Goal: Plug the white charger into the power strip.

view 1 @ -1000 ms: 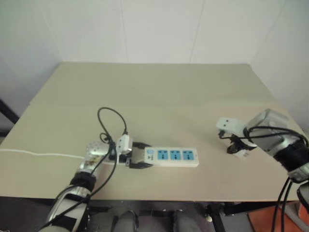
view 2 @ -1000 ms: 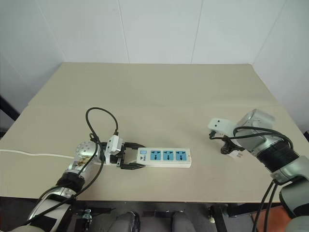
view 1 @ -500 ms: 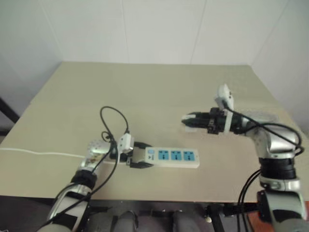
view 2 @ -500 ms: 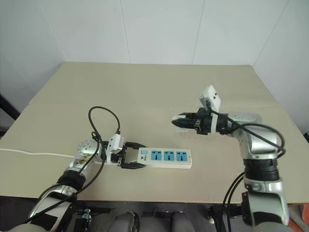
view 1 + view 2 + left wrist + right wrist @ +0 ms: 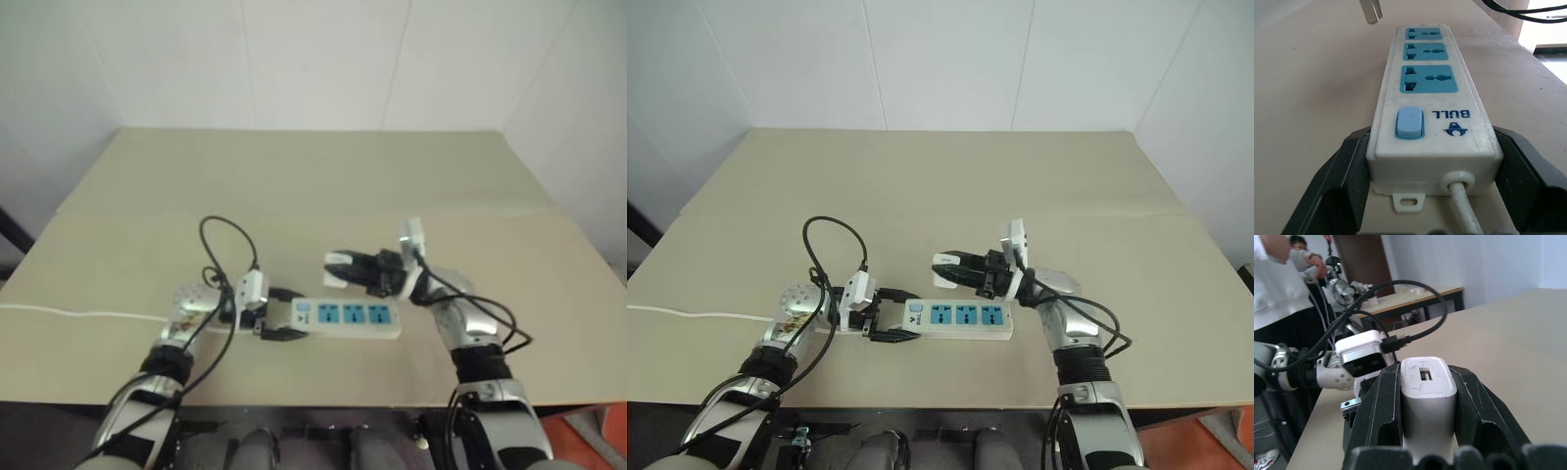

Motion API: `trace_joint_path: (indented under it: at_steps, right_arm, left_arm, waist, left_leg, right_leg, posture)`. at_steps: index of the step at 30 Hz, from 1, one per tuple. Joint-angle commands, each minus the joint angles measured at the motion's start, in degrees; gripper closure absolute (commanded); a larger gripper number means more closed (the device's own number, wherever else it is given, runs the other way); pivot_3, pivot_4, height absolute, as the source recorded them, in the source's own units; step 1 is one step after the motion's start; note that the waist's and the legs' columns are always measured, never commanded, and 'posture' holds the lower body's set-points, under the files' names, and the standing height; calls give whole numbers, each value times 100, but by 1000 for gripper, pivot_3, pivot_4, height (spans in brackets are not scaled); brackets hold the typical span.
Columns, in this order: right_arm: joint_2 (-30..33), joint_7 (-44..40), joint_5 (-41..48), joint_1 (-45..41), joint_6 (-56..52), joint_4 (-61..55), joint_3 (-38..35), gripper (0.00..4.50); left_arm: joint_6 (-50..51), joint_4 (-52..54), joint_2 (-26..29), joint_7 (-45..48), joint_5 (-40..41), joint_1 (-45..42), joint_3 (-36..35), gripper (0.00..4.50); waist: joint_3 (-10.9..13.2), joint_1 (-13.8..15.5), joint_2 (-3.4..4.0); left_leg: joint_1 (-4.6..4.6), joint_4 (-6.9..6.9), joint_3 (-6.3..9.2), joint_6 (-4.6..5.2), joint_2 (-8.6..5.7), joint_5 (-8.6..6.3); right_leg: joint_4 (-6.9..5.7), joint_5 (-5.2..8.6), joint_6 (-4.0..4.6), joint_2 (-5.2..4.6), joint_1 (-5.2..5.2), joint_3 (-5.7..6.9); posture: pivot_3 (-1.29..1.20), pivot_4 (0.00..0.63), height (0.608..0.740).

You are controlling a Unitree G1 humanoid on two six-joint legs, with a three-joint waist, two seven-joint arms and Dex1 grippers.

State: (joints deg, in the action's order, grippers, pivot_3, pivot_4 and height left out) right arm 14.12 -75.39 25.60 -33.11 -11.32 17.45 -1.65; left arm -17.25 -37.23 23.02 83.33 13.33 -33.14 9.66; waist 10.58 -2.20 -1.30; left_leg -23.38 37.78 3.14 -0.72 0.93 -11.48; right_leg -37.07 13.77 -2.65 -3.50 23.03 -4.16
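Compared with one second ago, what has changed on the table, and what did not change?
The right gripper, shut on the white charger, swung from the table's right side leftward and now hangs above the power strip. The left gripper stays clamped around the strip's switch end; the strip and its cord have not shifted.

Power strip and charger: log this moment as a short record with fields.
power strip: flat on the table, three blue sockets up, all free
left pincer: one finger on each side of the strip's switch end
white charger: clamped between the right pincer's fingers
right pincer: above the table, just beyond the strip
charger's place: over the strip's switch end, apart from it
plugged in: not yet
cord: runs off the table's left edge
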Motion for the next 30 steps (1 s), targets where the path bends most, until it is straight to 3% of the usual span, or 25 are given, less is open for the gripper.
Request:
trace_joint_path:
  at_steps: [1, 30]
  right_arm:
    - [-34, -302, 122, 118, 455, -21, 58, 3394]
    - [148, -279, -202, 88, 1077, 568, 330, 3394]
  left_arm:
    - [57, 72, 56, -52, -207, 143, 114, 1249]
    - [78, 1, 42, 26, -209, 25, 141, 1249]
  waist:
    - [0, 3, 0]
    - [0, 0, 0]
  left_leg:
    - [0, 0, 0, 0, 0, 0]
    - [2, 0, 0, 0, 0, 0]
  right_leg:
    - [0, 0, 0, 0, 0, 0]
    - [-1, 2, -2, 0, 0, 0]
  posture:
    - [0, 150, 740]
    - [0, 150, 740]
